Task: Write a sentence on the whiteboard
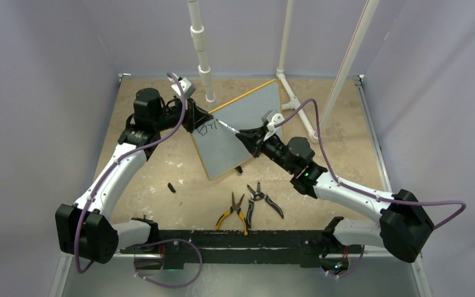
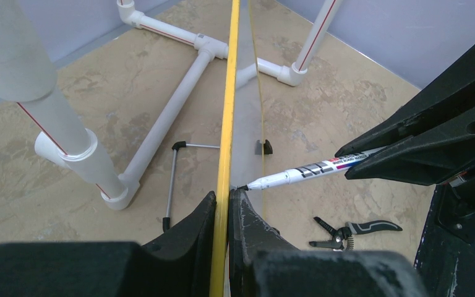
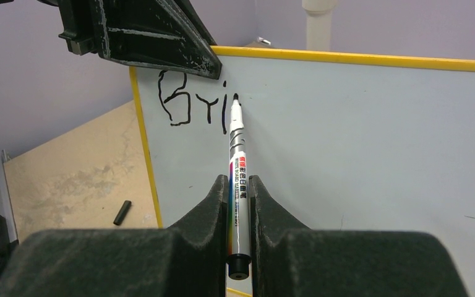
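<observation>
The whiteboard [image 1: 247, 120] [image 3: 359, 154] stands tilted on the table. My left gripper [image 1: 196, 117] [image 2: 223, 197] is shut on its yellow rim [image 2: 226, 124] at the top left corner. My right gripper [image 1: 248, 137] [image 3: 239, 180] is shut on a white marker [image 3: 237, 154] [image 2: 312, 170] [image 1: 226, 127]. The marker's black tip touches the board just right of the sentence [image 3: 192, 102] [image 1: 205, 129], which reads "Byi" in black. In the right wrist view the left gripper's fingers [image 3: 154, 34] sit right above the letters.
Yellow-handled pliers [image 1: 234, 213] and black-handled pliers [image 1: 263, 199] [image 2: 354, 229] lie near the front. A black marker cap [image 1: 171, 187] [image 3: 122, 212] lies left of the board. White PVC pipes [image 1: 297, 102] [image 2: 173, 111] stand behind it, with a thin metal stand [image 2: 172, 179] on the table.
</observation>
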Available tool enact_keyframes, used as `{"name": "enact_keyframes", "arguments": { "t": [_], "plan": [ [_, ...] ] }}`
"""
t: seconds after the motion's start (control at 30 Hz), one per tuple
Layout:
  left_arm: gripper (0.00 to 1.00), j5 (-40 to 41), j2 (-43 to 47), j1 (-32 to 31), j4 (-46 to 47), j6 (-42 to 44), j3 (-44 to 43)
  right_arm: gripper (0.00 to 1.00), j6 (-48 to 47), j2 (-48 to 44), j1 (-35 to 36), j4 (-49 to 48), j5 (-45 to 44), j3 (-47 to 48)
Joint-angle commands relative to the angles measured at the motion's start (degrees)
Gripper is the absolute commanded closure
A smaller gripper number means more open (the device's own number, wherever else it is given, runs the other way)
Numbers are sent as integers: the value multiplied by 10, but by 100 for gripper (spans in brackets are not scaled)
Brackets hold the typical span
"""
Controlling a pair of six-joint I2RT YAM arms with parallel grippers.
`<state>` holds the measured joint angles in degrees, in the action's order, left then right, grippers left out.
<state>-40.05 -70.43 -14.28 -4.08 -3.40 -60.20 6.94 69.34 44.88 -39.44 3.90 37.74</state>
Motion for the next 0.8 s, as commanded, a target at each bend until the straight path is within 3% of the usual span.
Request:
{"name": "enact_keyframes", "arguments": {
  "t": [0.0,0.77],
  "plan": [
    [100,24,7,2,32,12,-1,100,-2,-11,-4,16,-4,-5],
    [100,28,9,2,43,12,1,100,-4,-14,-4,41,-49,3]
  ]
}}
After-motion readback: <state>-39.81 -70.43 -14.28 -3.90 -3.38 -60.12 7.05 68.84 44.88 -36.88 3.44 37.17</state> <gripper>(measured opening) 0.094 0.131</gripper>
